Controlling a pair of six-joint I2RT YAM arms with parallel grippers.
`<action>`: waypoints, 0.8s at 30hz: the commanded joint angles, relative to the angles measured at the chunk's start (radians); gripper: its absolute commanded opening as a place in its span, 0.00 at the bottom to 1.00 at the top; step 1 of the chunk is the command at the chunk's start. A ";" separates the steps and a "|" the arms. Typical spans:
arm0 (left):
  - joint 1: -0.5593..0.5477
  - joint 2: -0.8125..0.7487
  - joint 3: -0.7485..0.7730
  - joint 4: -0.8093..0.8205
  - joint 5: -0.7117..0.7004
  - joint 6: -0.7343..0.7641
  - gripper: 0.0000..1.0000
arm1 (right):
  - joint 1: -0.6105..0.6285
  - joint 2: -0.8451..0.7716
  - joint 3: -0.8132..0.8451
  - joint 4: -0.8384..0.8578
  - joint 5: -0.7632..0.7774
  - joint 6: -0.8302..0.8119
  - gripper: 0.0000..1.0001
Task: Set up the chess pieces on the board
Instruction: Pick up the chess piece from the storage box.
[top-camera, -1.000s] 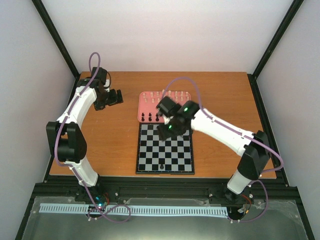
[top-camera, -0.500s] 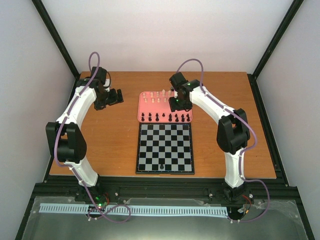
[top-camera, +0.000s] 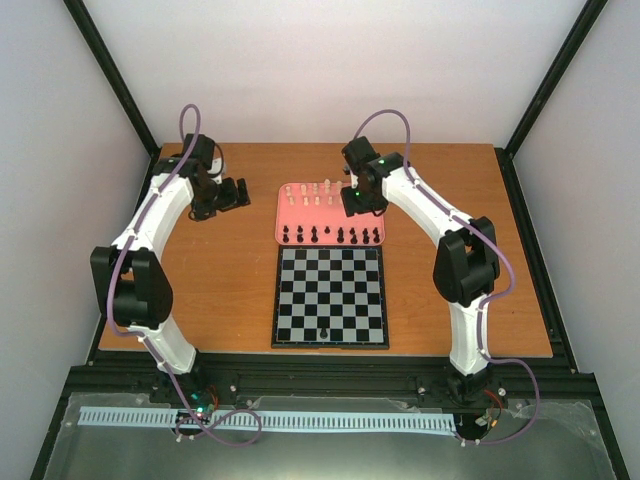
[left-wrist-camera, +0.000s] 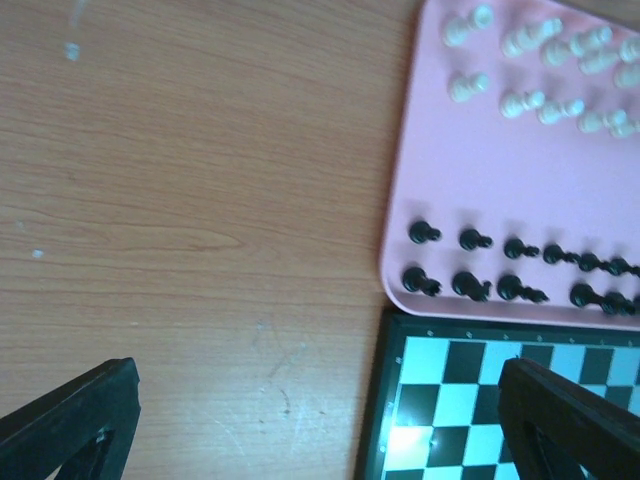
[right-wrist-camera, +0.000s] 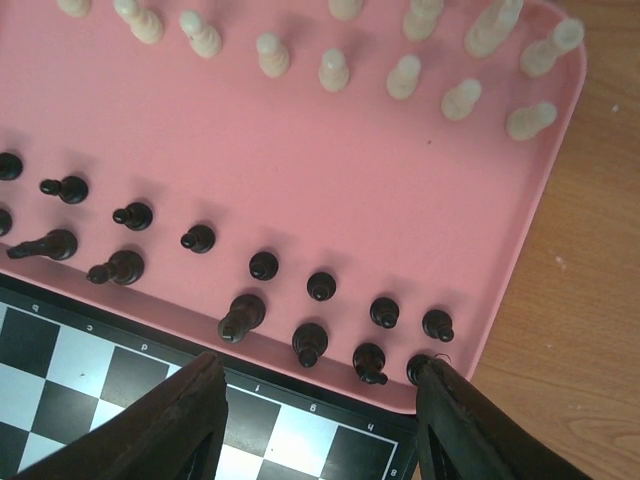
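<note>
The board (top-camera: 330, 297) lies at the table's front centre with one black piece (top-camera: 324, 331) on its near edge. Behind it the pink tray (top-camera: 290, 215) holds black chess pieces (top-camera: 330, 236) in its near rows and cream-white chess pieces (top-camera: 315, 192) at the back. My right gripper (top-camera: 356, 207) hangs over the tray's right part, open and empty. In the right wrist view (right-wrist-camera: 320, 420) its fingers straddle black pieces (right-wrist-camera: 308, 343) at the tray's near edge. My left gripper (top-camera: 237, 193) is open and empty over bare table left of the tray, and also shows in the left wrist view (left-wrist-camera: 320, 430).
The left wrist view shows the tray's (left-wrist-camera: 480, 200) left end and the board's (left-wrist-camera: 470, 400) corner. The right wrist view shows the tray's (right-wrist-camera: 350, 170) rim against the board's (right-wrist-camera: 100, 370) frame. Wooden tabletop (top-camera: 220, 280) surrounds both; black frame posts and white walls enclose it.
My right arm has swung back from above the board's far edge to over the tray's right part. The left arm has barely moved.
</note>
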 joint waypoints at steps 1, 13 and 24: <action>-0.040 -0.035 0.000 -0.020 0.052 -0.041 1.00 | -0.012 0.029 0.071 -0.030 -0.036 -0.069 0.51; -0.033 -0.152 -0.088 -0.121 -0.024 -0.028 1.00 | 0.043 0.131 0.205 -0.013 -0.218 -0.089 0.44; 0.160 -0.255 -0.201 -0.103 0.076 -0.058 1.00 | 0.200 0.294 0.443 -0.166 -0.093 0.049 0.44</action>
